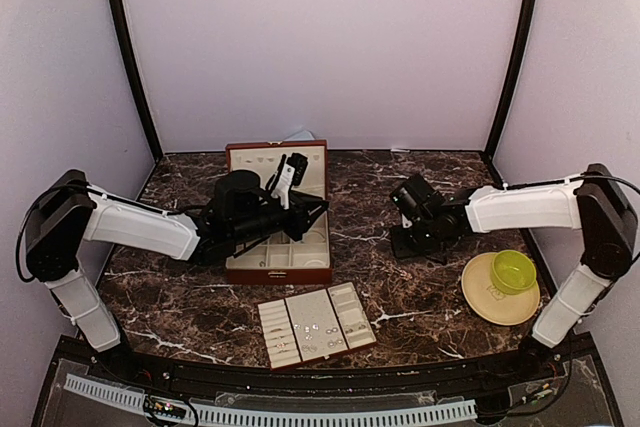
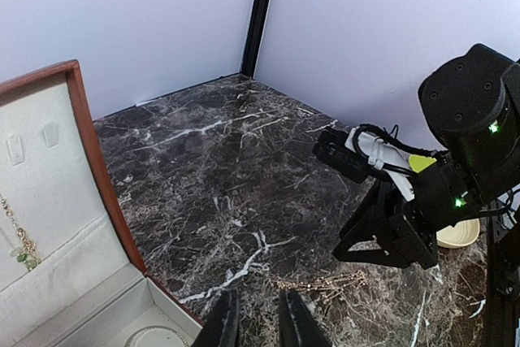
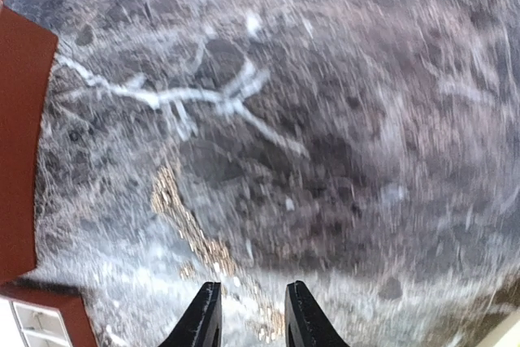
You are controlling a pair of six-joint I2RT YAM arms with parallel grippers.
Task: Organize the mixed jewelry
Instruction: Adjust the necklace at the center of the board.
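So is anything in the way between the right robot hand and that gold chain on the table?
Nothing visible is. The right gripper hangs just above the gold chain, which lies on bare marble table. The red-brown box sits off to one side, not between them.

The right wrist view was motion-blurred; its gold chain [image 3: 191,229] (a smear) ran off below, and tray pieces [image 1: 318,332] were too small to identify.
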